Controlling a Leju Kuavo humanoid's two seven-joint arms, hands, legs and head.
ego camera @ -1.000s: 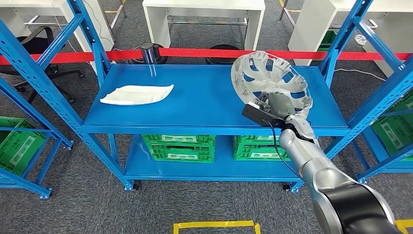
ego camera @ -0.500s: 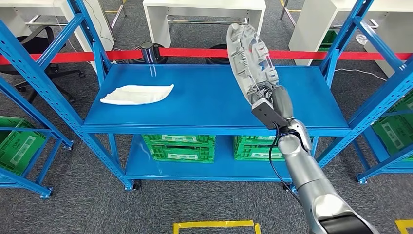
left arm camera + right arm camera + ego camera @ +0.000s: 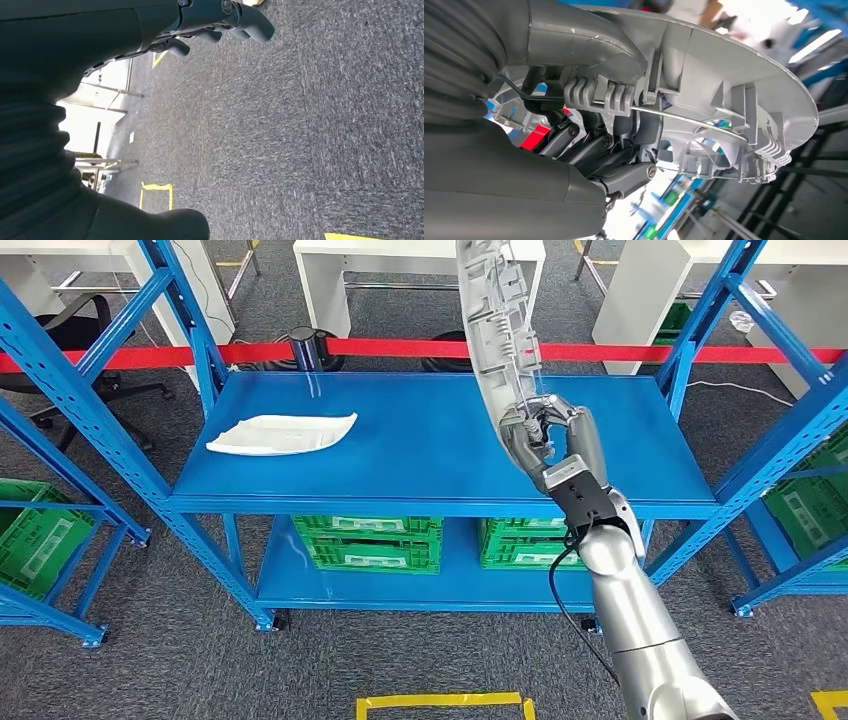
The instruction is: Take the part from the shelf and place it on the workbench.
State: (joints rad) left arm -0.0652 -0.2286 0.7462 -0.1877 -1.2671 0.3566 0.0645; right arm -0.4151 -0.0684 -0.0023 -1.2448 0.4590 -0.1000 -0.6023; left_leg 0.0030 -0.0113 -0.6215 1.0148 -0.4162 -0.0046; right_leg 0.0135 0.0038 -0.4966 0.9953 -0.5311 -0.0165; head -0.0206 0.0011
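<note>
The part is a silver wheel cover (image 3: 492,325), lifted edge-on and nearly upright above the right half of the blue shelf top (image 3: 420,455). My right hand (image 3: 550,435) grips its lower rim, with the arm reaching up from the lower right. Up close in the right wrist view, the thick thumb (image 3: 589,45) presses over the ribbed rim of the wheel cover (image 3: 734,85) while the darker fingers clamp the inner side. My left hand (image 3: 215,25) hangs over grey carpet, holding nothing, its fingers loosely spread.
A flat white part (image 3: 282,433) lies on the left of the shelf top. Green crates (image 3: 370,540) fill the lower shelf. Blue uprights (image 3: 700,330) flank the bay. Red barrier tape (image 3: 400,347) and white tables (image 3: 420,255) stand behind. Yellow floor tape (image 3: 440,703) marks the carpet.
My right hand has raised the wheel cover off the shelf and turned it from face-on to edge-on. It now stands higher, and the hand has rotated with it.
</note>
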